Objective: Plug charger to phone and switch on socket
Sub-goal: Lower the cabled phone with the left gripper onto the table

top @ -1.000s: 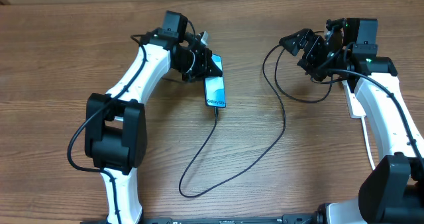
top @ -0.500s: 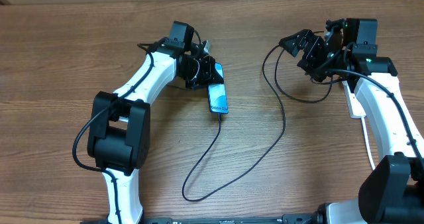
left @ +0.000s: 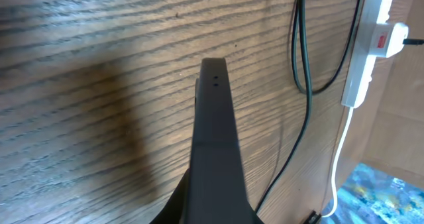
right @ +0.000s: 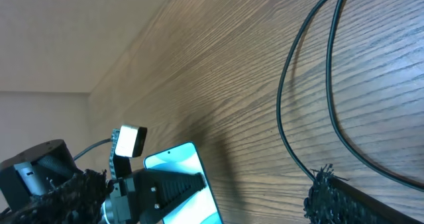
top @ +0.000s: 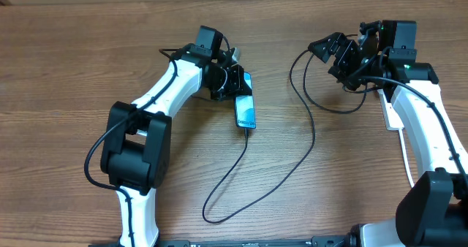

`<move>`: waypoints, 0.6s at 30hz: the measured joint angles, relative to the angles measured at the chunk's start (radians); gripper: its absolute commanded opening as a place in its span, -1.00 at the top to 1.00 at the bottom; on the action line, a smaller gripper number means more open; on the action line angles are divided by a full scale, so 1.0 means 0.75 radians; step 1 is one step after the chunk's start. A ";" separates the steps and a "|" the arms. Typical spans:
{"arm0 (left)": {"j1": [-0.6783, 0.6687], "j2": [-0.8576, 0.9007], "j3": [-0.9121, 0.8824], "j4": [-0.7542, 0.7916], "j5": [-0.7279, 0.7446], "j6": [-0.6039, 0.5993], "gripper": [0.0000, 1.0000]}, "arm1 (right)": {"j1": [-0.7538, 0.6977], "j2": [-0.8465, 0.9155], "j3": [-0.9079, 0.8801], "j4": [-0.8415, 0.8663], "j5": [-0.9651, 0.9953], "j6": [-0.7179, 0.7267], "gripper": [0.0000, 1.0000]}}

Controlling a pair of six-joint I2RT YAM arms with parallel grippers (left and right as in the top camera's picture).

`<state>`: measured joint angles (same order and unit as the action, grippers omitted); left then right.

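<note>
My left gripper (top: 235,82) is shut on the top end of the phone (top: 245,112), whose teal screen faces up. In the left wrist view the gripper's own finger shows as a dark bar above the wood. The charger cable (top: 314,137) has its connector tip (top: 247,131) in the phone's lower end, loops toward the front of the table, then runs up to the right. Its plug is hidden. My right gripper (top: 335,59) hangs open and empty over the cable's far loop. The socket (left: 371,38) lies at the right, partly under the right arm (top: 390,119).
The socket's white cord (left: 338,164) trails off toward the table edge. The cable's low loop (top: 216,216) lies near the front edge. In the right wrist view the phone (right: 189,177) shows with a left finger (right: 165,187) across it.
My left gripper has carried the phone to the right and slightly nearer, dragging the cable's end along. The right arm has not moved.
</note>
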<state>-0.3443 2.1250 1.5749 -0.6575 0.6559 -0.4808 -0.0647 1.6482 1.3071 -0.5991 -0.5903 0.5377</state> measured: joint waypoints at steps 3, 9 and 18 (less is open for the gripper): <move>-0.007 0.000 0.000 0.000 -0.014 -0.004 0.87 | 0.000 0.000 -0.001 0.001 0.004 0.000 -1.00; -0.013 0.007 0.000 0.001 -0.034 -0.022 0.91 | 0.000 0.000 0.000 0.001 0.005 0.000 -0.99; -0.013 0.092 0.000 0.062 -0.002 -0.056 0.92 | 0.000 0.000 0.000 0.000 0.009 0.000 -0.99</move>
<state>-0.3538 2.1937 1.5749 -0.6109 0.6544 -0.5232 -0.0647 1.6482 1.3071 -0.5991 -0.5835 0.5377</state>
